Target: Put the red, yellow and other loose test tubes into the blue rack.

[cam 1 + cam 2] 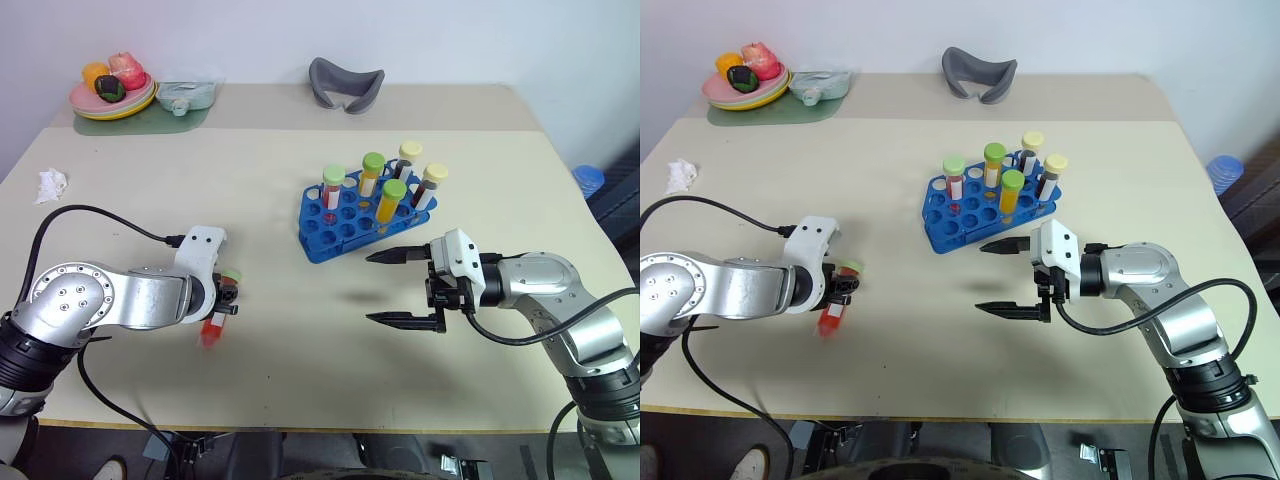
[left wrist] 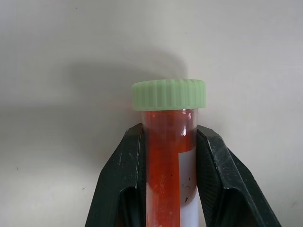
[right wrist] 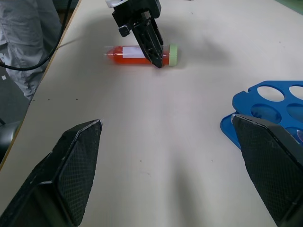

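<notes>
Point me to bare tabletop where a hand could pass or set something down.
Free: the wide strip between the shut left gripper holding the red-liquid tube with light-green cap and the open right gripper; also the stretch between the crumpled white tissue and the bright blue plastic tube rack. Crowded: the far left corner, with the plate of toy food.

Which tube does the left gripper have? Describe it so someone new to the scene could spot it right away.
Start at the blue rack mid-table, then look toward the robot's left and nearer the table's front edge, where the left gripper is shut on a tube lying on the tabletop. It holds red liquid under a light-green cap, and it is the one tube outside the rack, lying flat rather than standing.
</notes>
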Available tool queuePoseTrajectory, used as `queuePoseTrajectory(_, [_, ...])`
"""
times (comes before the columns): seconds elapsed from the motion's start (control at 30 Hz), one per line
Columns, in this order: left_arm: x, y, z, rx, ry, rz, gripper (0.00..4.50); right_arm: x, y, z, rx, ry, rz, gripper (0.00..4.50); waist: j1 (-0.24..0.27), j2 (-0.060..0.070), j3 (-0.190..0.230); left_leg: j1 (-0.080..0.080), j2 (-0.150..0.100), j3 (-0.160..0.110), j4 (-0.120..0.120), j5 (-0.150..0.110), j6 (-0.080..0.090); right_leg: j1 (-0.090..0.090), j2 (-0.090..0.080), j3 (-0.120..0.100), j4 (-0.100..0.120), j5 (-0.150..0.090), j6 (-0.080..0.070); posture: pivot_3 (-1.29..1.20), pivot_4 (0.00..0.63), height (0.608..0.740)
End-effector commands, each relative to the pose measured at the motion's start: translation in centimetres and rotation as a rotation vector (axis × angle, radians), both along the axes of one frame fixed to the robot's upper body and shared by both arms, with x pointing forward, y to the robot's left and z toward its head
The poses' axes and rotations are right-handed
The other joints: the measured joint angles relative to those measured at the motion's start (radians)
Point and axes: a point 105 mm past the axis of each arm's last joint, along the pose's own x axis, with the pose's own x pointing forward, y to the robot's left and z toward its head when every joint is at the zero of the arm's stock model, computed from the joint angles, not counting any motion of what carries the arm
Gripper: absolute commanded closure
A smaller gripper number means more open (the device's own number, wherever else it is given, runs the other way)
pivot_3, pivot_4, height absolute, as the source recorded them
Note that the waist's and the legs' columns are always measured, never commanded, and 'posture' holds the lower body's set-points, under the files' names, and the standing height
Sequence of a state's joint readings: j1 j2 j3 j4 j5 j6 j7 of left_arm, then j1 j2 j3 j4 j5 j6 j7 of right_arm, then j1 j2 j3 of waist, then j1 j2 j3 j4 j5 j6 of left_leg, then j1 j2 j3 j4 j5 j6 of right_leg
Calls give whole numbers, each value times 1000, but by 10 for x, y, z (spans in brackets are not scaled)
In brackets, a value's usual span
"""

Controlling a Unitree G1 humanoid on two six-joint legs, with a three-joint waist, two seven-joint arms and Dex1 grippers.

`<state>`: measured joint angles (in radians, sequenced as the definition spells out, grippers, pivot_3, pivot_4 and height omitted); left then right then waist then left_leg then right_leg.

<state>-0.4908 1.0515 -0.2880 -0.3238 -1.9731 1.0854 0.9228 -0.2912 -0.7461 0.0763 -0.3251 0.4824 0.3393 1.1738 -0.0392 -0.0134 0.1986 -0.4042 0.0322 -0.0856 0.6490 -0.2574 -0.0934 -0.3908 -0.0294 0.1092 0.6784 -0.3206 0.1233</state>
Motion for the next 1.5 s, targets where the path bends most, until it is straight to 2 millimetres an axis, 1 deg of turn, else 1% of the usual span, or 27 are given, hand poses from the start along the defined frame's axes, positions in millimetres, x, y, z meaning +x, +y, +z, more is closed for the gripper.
queuePoseTrajectory(0.03, [3, 3, 10, 21, -35, -3, 3520, 1, 3, 6, 12, -37, 11, 0, 0, 0, 0, 0, 0, 0, 0, 0, 0, 0, 0, 0, 0, 0, 0, 0, 150, 740])
queuePoseTrajectory(0.23, [4, 2, 10, 35, -32, -10, 3520, 2, 3, 6, 12, -44, 7, 0, -1, 0, 0, 0, 0, 0, 0, 0, 0, 0, 0, 0, 0, 0, 0, 0, 150, 740])
queuePoseTrajectory(0.33, [16, 3, 26, 49, -136, 9, 3520, 3, 2, 7, 14, -48, 1, 0, -1, 0, 0, 0, 0, 0, 0, 0, 0, 0, 0, 0, 0, 0, 0, 0, 150, 740])
queuePoseTrajectory(0.37, [22, 3, 35, 45, -191, 12, 3520, 3, 2, 8, 14, -49, -1, 0, 0, 0, 0, 0, 0, 0, 0, 0, 0, 0, 0, 0, 0, 0, 0, 0, 150, 740])
queuePoseTrajectory(0.4, [30, 0, 49, 18, -276, 13, 3520, 3, 1, 8, 15, -50, -4, 0, 0, 0, 0, 0, 0, 0, 0, 0, 0, 0, 0, 0, 0, 0, 0, 0, 150, 740])
queuePoseTrajectory(0.47, [43, -8, 77, -59, -453, -5, 3520, 4, 0, 9, 17, -51, -11, 0, 1, 0, 0, -1, 0, 0, 0, 0, 0, 0, 0, 0, 0, 0, 0, 0, 150, 740])
queuePoseTrajectory(0.5, [47, -15, 95, -113, -564, -36, 3520, 5, 0, 10, 23, -50, -19, 0, 1, 0, 0, -1, 0, 0, 0, 0, 0, 0, 0, 0, 0, 0, 0, 0, 150, 740])
queuePoseTrajectory(0.57, [49, -37, 130, -266, -789, -154, 3520, 7, -1, 12, 38, -48, -40, 0, 3, 0, 0, -1, 0, 0, 0, 0, -1, -1, 0, 0, -2, 0, 0, 0, 150, 740])
queuePoseTrajectory(0.6, [44, -50, 147, -384, -900, -246, 3520, 8, -2, 14, 48, -48, -58, 0, 3, 0, 0, -2, 0, 0, 0, 1, -1, -1, 0, -1, -2, 0, 0, 0, 150, 740])
queuePoseTrajectory(0.63, [42, -54, 155, -401, -985, -294, 3520, 10, -3, 15, 55, -49, -76, 0, 4, 0, 0, -2, 0, 1, -1, 1, -2, 0, 0, -1, -4, 0, 0, 0, 150, 740])
queuePoseTrajectory(0.7, [42, -55, 156, -369, -1072, -323, 3520, 13, -5, 17, 68, -49, -117, 0, -2, 0, 0, -2, 0, 1, -1, 4, -7, 0, 0, -1, -5, 0, 0, 0, 150, 740])
queuePoseTrajectory(0.73, [41, -59, 155, -394, -1088, -354, 3520, 17, -6, 20, 87, -44, -165, 0, -4, 1, -1, -2, 0, 1, -2, 4, -7, 0, 0, 0, -6, 0, 0, 0, 150, 740])
queuePoseTrajectory(0.8, [43, -69, 151, -439, -1113, -427, 3520, 29, -10, 25, 133, -41, -301, 0, -4, 1, -1, -2, 0, 1, -2, 3, -6, 0, 1, 0, -6, 0, 0, 0, 150, 740])
queuePoseTrajectory(0.87, [48, -75, 150, -459, -1183, -491, 3520, 38, -16, 29, 161, -49, -438, 0, -2, 0, -1, -2, 0, 1, -2, 1, -1, 0, 1, 0, -5, 0, 0, 0, 150, 740])
queuePoseTrajectory(0.97, [63, -82, 145, -448, -1247, -589, 3520, 44, -24, 29, 192, -36, -592, 0, -1, 0, -1, -3, 0, 1, -1, 1, -1, 0, 0, 0, -6, 1, 0, 0, 150, 740])
queuePoseTrajectory(1.1, [85, -86, 138, -500, -1274, -686, 3520, 43, -41, 23, 213, 16, -774, 0, 6, 0, -1, -4, 0, 0, -1, 0, 0, -1, 0, -1, -6, 1, 0, 0, 150, 740])
queuePoseTrajectory(1.17, [96, -89, 130, -558, -1236, -728, 3520, 34, -48, 18, 196, 32, -805, 0, 7, 0, -1, -4, 0, 0, -1, 0, 1, -1, 0, -1, -8, 1, 0, 0, 150, 740])
queuePoseTrajectory(1.23, [99, -93, 126, -615, -1210, -796, 3520, 23, -51, 14, 178, 25, -811, 0, 6, 0, -1, -4, 0, 0, -2, -1, 2, -1, 1, -1, -8, 0, 0, 0, 150, 740])
queuePoseTrajectory(1.37, [97, -104, 119, -710, -1148, -946, 3520, -5, -53, 6, 127, 3, -784, 0, -1, 0, -1, -4, 0, 0, -2, -2, 3, -1, 1, -1, -9, 0, 0, 0, 150, 740])
queuePoseTrajectory(1.4, [95, -108, 120, -738, -1139, -987, 3520, -13, -54, 4, 110, -9, -771, 0, -2, 0, 0, -4, 0, 0, -2, -2, 3, -1, 1, -1, -8, 0, 0, 0, 150, 740])
queuePoseTrajectory(1.5, [93, -111, 122, -780, -1129, -1041, 3520, -23, -56, 1, 89, -25, -757, 0, -7, 0, 0, -4, 0, 0, -1, -2, 3, 0, 1, -1, -8, 0, 1, 0, 150, 740])
